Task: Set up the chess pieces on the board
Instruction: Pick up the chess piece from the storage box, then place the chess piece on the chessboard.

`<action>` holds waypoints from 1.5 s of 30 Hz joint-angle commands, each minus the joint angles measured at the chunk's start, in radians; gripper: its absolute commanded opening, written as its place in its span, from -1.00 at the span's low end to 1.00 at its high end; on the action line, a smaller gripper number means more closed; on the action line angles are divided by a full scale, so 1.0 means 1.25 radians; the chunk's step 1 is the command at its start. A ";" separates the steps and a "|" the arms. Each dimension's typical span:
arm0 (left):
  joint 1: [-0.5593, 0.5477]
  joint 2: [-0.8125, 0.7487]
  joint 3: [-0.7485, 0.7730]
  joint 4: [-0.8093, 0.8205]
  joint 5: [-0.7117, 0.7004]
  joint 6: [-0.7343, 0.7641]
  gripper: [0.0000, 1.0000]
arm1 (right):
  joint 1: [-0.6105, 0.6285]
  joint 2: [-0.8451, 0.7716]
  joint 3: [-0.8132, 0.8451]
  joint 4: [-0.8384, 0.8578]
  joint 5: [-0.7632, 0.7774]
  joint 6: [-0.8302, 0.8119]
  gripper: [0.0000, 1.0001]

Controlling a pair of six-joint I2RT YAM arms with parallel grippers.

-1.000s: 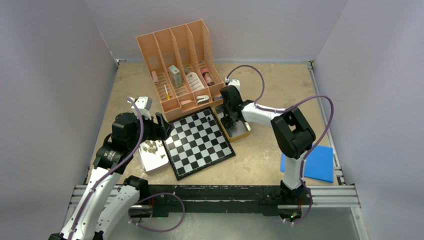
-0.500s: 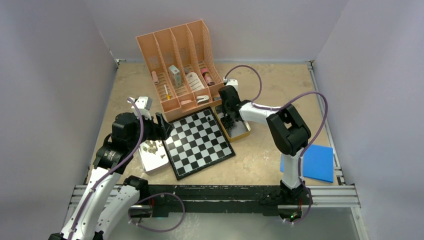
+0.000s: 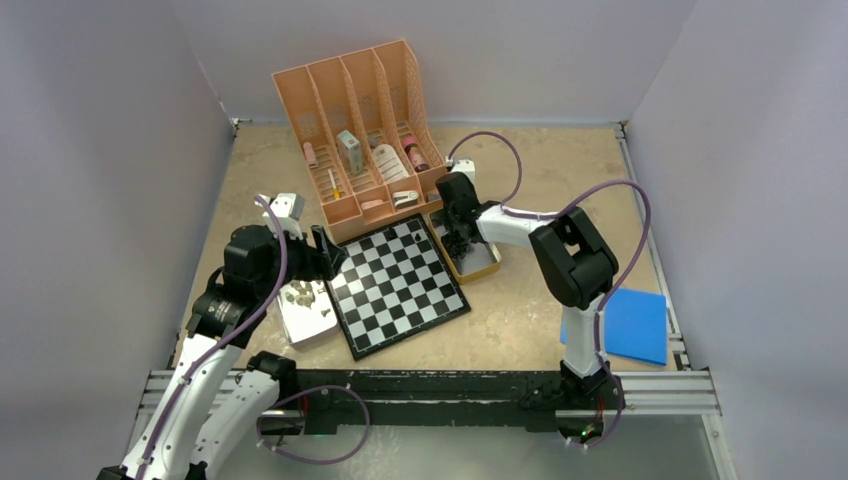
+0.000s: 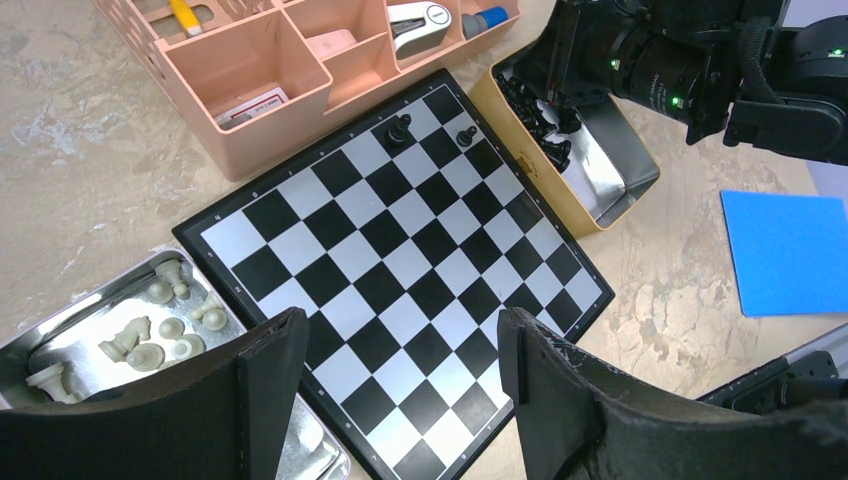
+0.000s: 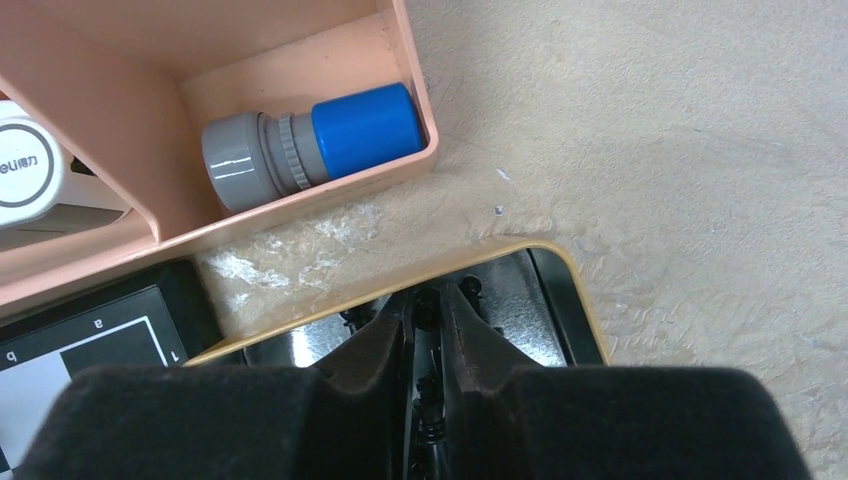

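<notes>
The board [image 3: 398, 285] lies at mid table and also shows in the left wrist view [image 4: 400, 260]. Two black chess pieces [image 4: 398, 128] stand on its far squares. Several beige pieces [image 4: 150, 340] lie in a silver tray [image 3: 305, 325] left of the board. More black pieces [image 4: 545, 120] lie in a gold-rimmed tray [image 3: 485, 268] to its right. My left gripper [image 4: 400, 335] is open and empty above the board's near left edge. My right gripper [image 5: 428, 305] is down in the gold tray, shut on a black piece [image 5: 427, 315].
A pink desk organizer [image 3: 360, 140] with small bottles and boxes stands right behind the board; a blue-capped grey cylinder [image 5: 320, 140] lies in its end compartment. A blue sheet [image 3: 615, 325] lies at the near right. Grey walls close in three sides.
My right arm's elbow has shifted a little to the left while its gripper stays in the gold tray. The left arm has not moved.
</notes>
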 commanded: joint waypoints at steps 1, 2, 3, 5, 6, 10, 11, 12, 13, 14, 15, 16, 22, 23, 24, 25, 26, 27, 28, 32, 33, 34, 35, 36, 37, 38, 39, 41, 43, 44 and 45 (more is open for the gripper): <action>0.005 -0.003 -0.002 0.021 -0.002 0.000 0.38 | -0.002 -0.012 0.024 0.026 0.038 -0.009 -0.71; 0.005 -0.004 -0.002 0.021 -0.002 0.000 0.38 | -0.002 -0.016 0.023 0.024 0.044 -0.010 -0.72; 0.005 -0.004 -0.002 0.021 -0.002 0.000 0.38 | -0.002 -0.020 0.022 0.022 0.049 -0.011 -0.73; 0.005 -0.004 -0.002 0.021 -0.002 0.000 0.38 | -0.002 -0.032 0.022 0.018 0.061 -0.010 -0.74; 0.005 -0.004 -0.002 0.021 -0.002 0.000 0.38 | -0.001 -0.038 0.022 0.014 0.063 -0.010 -0.74; 0.005 -0.004 -0.002 0.021 -0.002 0.000 0.38 | -0.001 -0.061 0.034 -0.025 0.065 -0.003 -0.76; 0.005 -0.004 -0.001 0.021 -0.002 0.000 0.38 | 0.000 -0.069 0.036 -0.035 0.064 -0.001 -0.77; 0.005 -0.004 -0.003 0.021 -0.002 0.000 0.38 | 0.000 -0.077 0.036 -0.043 0.063 0.002 -0.77; 0.005 -0.003 -0.002 0.021 -0.002 0.000 0.38 | 0.003 -0.092 0.033 -0.048 0.063 0.002 -0.77; 0.005 -0.004 -0.002 0.021 -0.002 0.000 0.38 | 0.005 -0.105 0.030 -0.050 0.062 0.003 -0.77; 0.005 -0.004 -0.002 0.021 -0.002 -0.001 0.38 | 0.008 -0.118 0.026 -0.054 0.059 0.003 -0.77; 0.005 -0.003 -0.002 0.021 -0.002 0.000 0.38 | 0.011 -0.131 0.023 -0.057 0.057 0.003 -0.78; 0.005 -0.004 -0.001 0.022 0.003 0.001 0.38 | 0.041 -0.189 0.016 -0.072 0.023 0.005 -0.78; 0.005 -0.008 -0.002 0.023 0.006 0.002 0.38 | 0.046 -0.196 0.014 -0.073 0.015 0.007 -0.78; 0.005 -0.012 -0.003 0.024 0.007 0.002 0.38 | 0.054 -0.203 0.013 -0.071 0.008 0.009 -0.77; 0.005 -0.014 -0.004 0.026 0.008 0.002 0.38 | 0.065 -0.208 0.012 -0.069 -0.001 0.011 -0.77; 0.005 -0.017 -0.005 0.026 0.008 0.002 0.38 | 0.076 -0.212 0.012 -0.067 -0.008 0.013 -0.78; 0.005 -0.017 -0.005 0.027 0.008 0.002 0.38 | 0.089 -0.215 0.013 -0.065 -0.013 0.017 -0.78; 0.005 -0.017 -0.005 0.026 0.008 0.003 0.38 | 0.104 -0.216 0.015 -0.067 -0.016 0.022 -0.78; 0.005 -0.013 -0.003 0.025 0.009 0.003 0.38 | 0.163 -0.198 0.031 -0.065 -0.040 0.039 -0.78; 0.005 -0.013 -0.002 0.025 0.008 0.003 0.38 | 0.173 -0.190 0.037 -0.068 -0.047 0.043 -0.78; 0.005 -0.015 -0.002 0.025 0.008 0.003 0.38 | 0.182 -0.181 0.043 -0.070 -0.050 0.046 -0.78; 0.005 -0.017 -0.002 0.024 0.006 0.002 0.38 | 0.190 -0.172 0.048 -0.073 -0.051 0.050 -0.78; 0.005 -0.018 -0.003 0.025 0.005 0.002 0.38 | 0.197 -0.165 0.053 -0.074 -0.049 0.053 -0.78; 0.005 -0.020 -0.004 0.025 0.005 0.002 0.38 | 0.203 -0.159 0.057 -0.075 -0.048 0.054 -0.78; 0.005 -0.021 -0.004 0.025 0.003 0.002 0.38 | 0.208 -0.153 0.060 -0.076 -0.048 0.054 -0.78; 0.005 -0.022 -0.004 0.025 0.003 0.001 0.38 | 0.213 -0.147 0.063 -0.076 -0.048 0.056 -0.78; 0.005 -0.022 -0.004 0.025 0.004 0.002 0.38 | 0.219 -0.136 0.068 -0.077 -0.049 0.058 -0.78; 0.005 -0.021 -0.004 0.024 0.004 0.002 0.38 | 0.223 -0.123 0.074 -0.076 -0.049 0.061 -0.77; 0.005 -0.021 -0.003 0.024 0.003 0.002 0.38 | 0.225 -0.116 0.076 -0.077 -0.050 0.062 -0.77; 0.005 -0.021 -0.004 0.025 0.003 0.002 0.38 | 0.226 -0.109 0.079 -0.078 -0.049 0.064 -0.77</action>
